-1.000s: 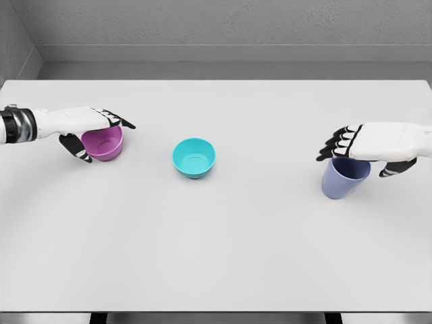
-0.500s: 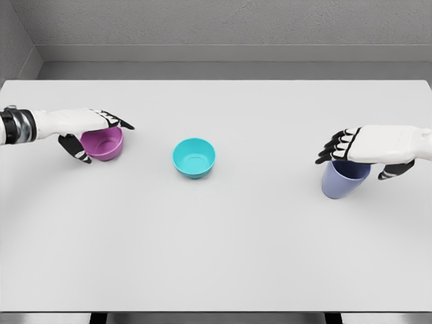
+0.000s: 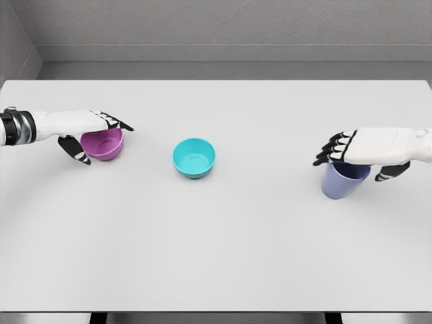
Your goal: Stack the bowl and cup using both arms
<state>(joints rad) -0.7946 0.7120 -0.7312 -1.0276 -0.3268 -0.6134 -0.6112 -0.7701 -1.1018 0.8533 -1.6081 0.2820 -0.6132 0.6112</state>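
Left hand: the left hand lay flat over the purple bowl, fingers across its rim, thumb hanging at its near side; not clenched, no firm grasp seen.
Right hand: the right hand covered the blue cup from above, fingers extended, thumb behind; grasp unclear.
Key relation: the teal bowl sat between both, nearer the left hand.
Shapes: smooth, round, glossy, mouths up, on a plain white table.
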